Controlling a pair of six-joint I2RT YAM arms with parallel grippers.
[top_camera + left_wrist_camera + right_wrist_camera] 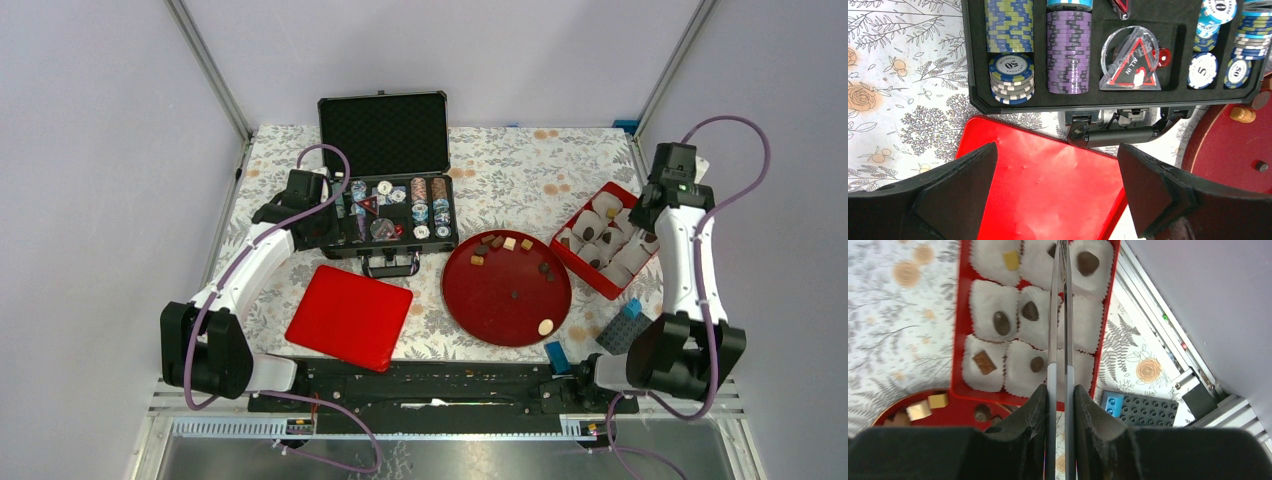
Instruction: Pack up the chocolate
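Several chocolate pieces [509, 243] lie on the round dark red plate [500, 300]. Others sit in white paper cups in the red box [575, 262], one to a cup [1001, 322]. My right gripper [1060, 387] hovers over the box's near edge, shut on metal tweezers [1051, 375]. Their blades reach across the cups, and the tips meet at a far cup beside a dark piece [1052, 249]. I cannot tell whether the tips pinch it. My left gripper [1055, 150] hangs open over the red lid [1048, 180], holding nothing.
An open black poker chip case [395, 215] stands at the back centre, its handle towards the red lid [350, 315]. A dark grey studded plate [625, 328] and a blue brick [556, 355] lie near the right arm's base. A metal frame rail [1148, 295] runs along the table's right edge.
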